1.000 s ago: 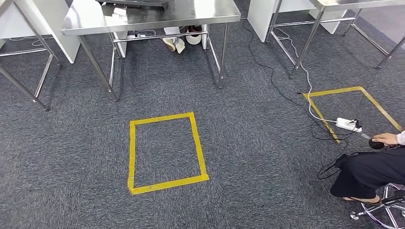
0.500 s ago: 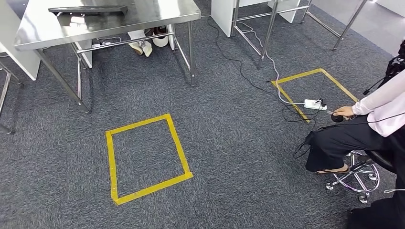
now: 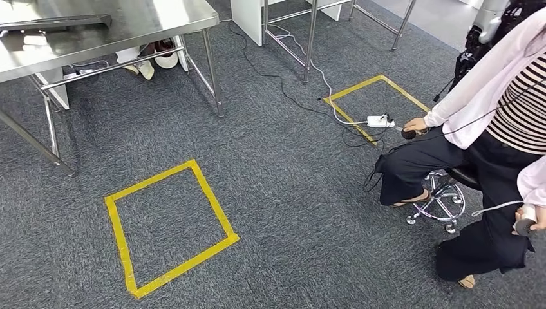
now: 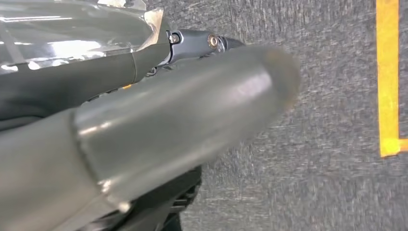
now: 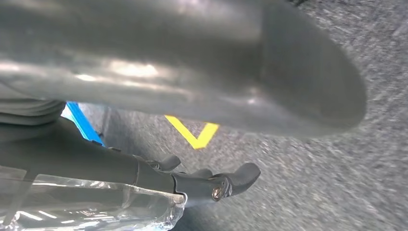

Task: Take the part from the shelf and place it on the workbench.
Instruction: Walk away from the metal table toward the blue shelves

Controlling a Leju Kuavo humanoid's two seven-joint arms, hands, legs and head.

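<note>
Your head camera has swung to the right, so the whole floor has slid leftward in the head view; the things themselves have not moved. The steel table (image 3: 109,29) that sat at twelve o'clock now lies at ten o'clock, partly cut by the edge. The yellow tape square (image 3: 169,226) has drifted from centre toward seven o'clock and looks more skewed. The second tape square (image 3: 376,106) with the power strip (image 3: 379,120) has come from three o'clock to about one o'clock. The seated person (image 3: 480,135), a sliver at four o'clock before, now shows from three to five o'clock on a stool (image 3: 441,201).
</note>
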